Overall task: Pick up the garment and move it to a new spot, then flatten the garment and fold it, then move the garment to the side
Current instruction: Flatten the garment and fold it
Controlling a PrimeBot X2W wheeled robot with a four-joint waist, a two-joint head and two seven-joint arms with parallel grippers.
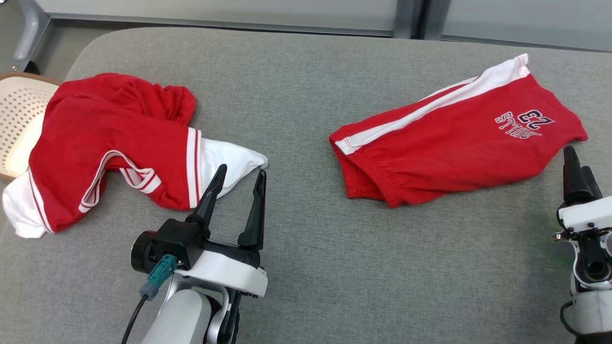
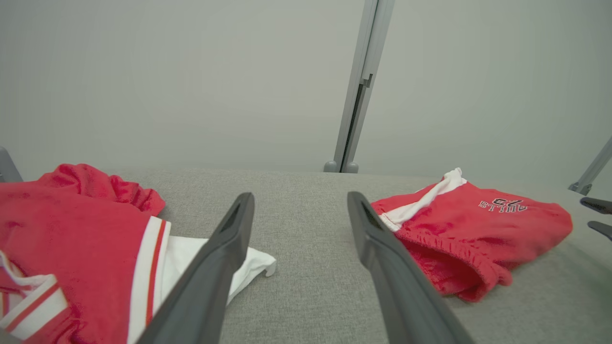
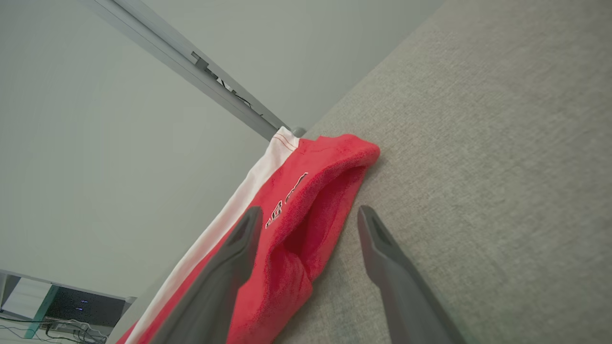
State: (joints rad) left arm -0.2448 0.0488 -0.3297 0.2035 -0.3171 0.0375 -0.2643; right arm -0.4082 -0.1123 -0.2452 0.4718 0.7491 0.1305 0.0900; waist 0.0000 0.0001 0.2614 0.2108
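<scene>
Seemingly first step: pick-up not yet begun. Crumpled red-and-white jersey (image 1: 110, 129) lies bunched at left of grey surface (image 1: 296, 86), white sleeve tip just beside left pincer (image 1: 241, 171), which hangs wide open, empty. Right pincer (image 1: 577, 162) wide open too, empty, near folded red shorts (image 1: 459, 143) at right. Next move likely: lower right pincer onto shorts, close on fabric, lift clear. Jersey twisted, striped neckline trim showing, soft knit.
</scene>
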